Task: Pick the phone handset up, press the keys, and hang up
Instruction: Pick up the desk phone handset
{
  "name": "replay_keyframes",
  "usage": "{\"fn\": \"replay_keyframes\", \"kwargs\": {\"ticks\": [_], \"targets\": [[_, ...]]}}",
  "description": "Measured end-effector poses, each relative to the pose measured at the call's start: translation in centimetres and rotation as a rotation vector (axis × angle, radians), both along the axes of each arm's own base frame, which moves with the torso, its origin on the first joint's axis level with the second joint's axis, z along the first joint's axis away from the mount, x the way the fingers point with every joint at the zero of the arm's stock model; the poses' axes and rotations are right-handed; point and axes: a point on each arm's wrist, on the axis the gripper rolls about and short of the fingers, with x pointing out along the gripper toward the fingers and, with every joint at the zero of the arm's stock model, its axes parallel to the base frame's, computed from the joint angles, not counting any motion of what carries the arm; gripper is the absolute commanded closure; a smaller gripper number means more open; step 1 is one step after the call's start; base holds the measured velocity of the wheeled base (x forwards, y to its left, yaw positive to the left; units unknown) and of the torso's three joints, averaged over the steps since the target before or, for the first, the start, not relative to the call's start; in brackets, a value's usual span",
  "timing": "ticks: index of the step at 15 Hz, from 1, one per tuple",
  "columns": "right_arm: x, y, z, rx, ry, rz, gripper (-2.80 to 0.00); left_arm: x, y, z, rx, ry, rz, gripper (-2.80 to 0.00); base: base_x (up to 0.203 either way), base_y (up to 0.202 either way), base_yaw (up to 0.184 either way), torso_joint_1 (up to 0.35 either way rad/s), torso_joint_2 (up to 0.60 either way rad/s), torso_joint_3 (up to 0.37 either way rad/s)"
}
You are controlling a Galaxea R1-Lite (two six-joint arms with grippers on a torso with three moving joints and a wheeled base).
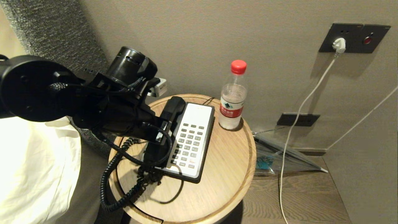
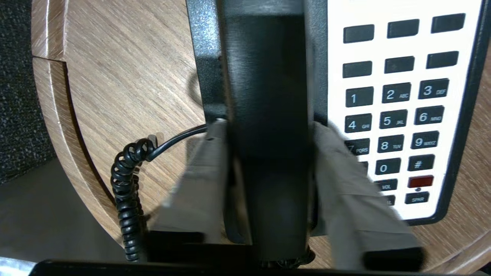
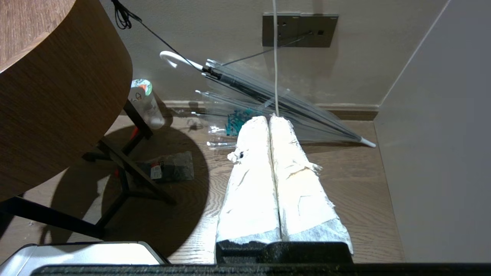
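My left claw (image 2: 268,184) pinches the handset (image 2: 268,96) mid-shaft, on its cradle along the phone's (image 1: 191,140) left edge, mid-table (image 1: 224,174), ready for lifting. Right claw (image 3: 273,172) closed, parked low.

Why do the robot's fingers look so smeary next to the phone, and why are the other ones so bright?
Left wrist view: the fingers beside the phone handset are motion-blurred. Right wrist view: the right gripper glares white under strong light. Head view: the round table carries dark cord shadows.
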Motion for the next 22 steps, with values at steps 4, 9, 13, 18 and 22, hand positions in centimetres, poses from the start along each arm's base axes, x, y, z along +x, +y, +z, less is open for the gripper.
{"fn": "replay_keyframes", "kwargs": {"ticks": [4,9,13,18,22], "targets": [[0.0,0.0,0.0,0.0,0.0,0.0,0.0,0.0,0.0,0.0,-0.001,0.001,0.0,0.0,0.0,0.0,0.0,0.0,0.0,0.0],[0.0,0.0,0.0,0.001,0.0,0.0,0.0,-0.4,0.3,0.4,-0.009,-0.008,0.0,0.0,0.0,0.0,0.0,0.0,0.0,0.0],[0.0,0.0,0.0,0.001,0.0,0.0,0.0,-1.0,0.6,1.1,-0.024,-0.027,0.0,0.0,0.0,0.0,0.0,0.0,0.0,0.0],[0.0,0.0,0.0,0.0,0.0,0.0,0.0,-2.2,1.4,2.3,-0.054,-0.061,-0.004,0.0,0.0,0.0,0.0,0.0,0.0,0.0],[0.0,0.0,0.0,0.0,0.0,0.0,0.0,-3.9,2.6,3.3,-0.094,-0.084,0.009,0.0,0.0,0.0,0.0,0.0,0.0,0.0]]}}
